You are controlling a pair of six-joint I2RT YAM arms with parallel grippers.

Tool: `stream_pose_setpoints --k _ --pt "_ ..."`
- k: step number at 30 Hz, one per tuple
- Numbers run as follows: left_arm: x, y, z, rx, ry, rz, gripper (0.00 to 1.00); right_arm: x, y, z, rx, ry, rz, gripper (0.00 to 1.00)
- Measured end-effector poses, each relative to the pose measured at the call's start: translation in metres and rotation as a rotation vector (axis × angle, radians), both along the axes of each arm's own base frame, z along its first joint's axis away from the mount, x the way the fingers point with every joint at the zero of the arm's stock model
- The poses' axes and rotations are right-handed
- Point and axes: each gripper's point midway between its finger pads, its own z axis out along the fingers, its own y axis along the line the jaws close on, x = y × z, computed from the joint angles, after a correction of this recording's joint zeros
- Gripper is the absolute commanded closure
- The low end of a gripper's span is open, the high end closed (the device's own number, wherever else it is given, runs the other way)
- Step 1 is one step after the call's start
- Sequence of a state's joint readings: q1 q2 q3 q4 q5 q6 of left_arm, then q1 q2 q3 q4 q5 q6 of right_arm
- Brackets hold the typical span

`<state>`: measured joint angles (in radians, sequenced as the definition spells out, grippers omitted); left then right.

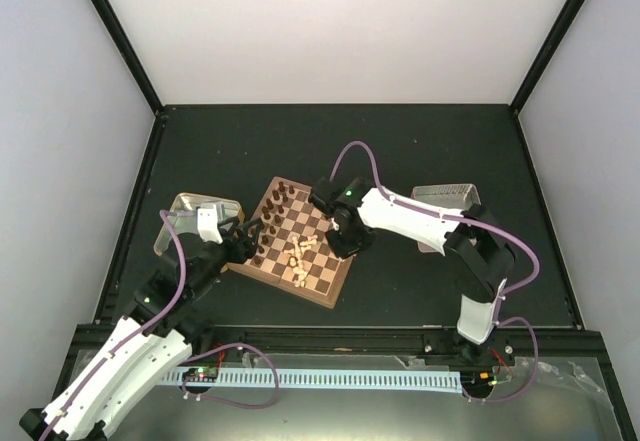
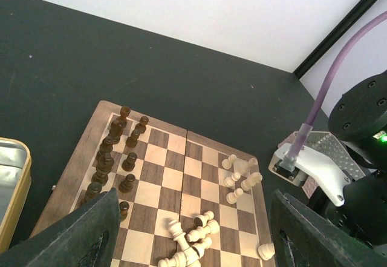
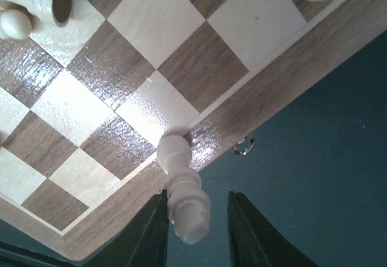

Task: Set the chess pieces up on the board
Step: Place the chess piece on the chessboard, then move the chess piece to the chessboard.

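White walls and a black frame enclosed a dark tabletop (image 1: 400,151), and the board (image 1: 322,279) lay skewed at its middle. A gold tin tray (image 1: 185,211) sat just left of the board, and a pinkish-grey tray (image 1: 445,196) lay well to its right, partly behind the right arm.

On the board, the dark chessmen (image 1: 272,211) stood in rows along the left side. The chess pieces (image 1: 300,256) were partly heaped, toppled, near the board's middle.

The left tool (image 1: 243,233) hung at the board's left edge. The left wrist camera showed its fingers (image 2: 84,237) spread wide with nothing between them. That camera alone separated the light pieces into a fallen heap (image 2: 190,243), a small standing group (image 2: 239,179) near the board's right side, and one piece beside the right rim (image 2: 265,252).

The right tool (image 1: 345,246) was over the board's right edge. Only the right wrist camera showed what it was doing. Its jaws were narrowly parted around a single cream piece (image 3: 184,200) standing upright at the board's rim (image 3: 272,91). One finger (image 3: 248,230) was clearly off the piece, the other close against it. That view also showed a small metal clasp (image 3: 243,146) on the board's edge.
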<state>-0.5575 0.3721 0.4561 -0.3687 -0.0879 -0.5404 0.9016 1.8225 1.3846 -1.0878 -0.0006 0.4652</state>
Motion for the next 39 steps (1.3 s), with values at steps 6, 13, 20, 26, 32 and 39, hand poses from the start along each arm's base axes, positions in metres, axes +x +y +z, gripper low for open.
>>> stream_pose_setpoints --k 6,13,20,26,32,39 --pt "0.000 0.000 0.000 0.000 0.001 0.000 0.31 0.006 0.009 0.002 0.032 -0.020 -0.011 0.53" --pt "0.001 -0.001 -0.002 -0.001 0.009 0.001 0.30 0.007 0.010 0.006 0.084 -0.061 -0.042 0.56" --pt "0.001 -0.001 -0.007 -0.006 0.025 0.003 0.30 0.007 0.010 0.000 0.095 -0.065 -0.049 0.74" --pt "0.001 -0.001 -0.010 -0.005 0.034 0.004 0.30 0.011 0.015 0.001 0.114 -0.085 -0.042 0.83" --pt "0.001 -0.001 -0.010 -0.014 0.040 0.008 0.30 0.018 0.019 0.003 0.116 -0.132 -0.023 0.84" --pt "0.003 0.001 -0.017 -0.017 0.056 0.029 0.30 0.036 0.029 0.019 0.130 -0.221 -0.003 0.84"
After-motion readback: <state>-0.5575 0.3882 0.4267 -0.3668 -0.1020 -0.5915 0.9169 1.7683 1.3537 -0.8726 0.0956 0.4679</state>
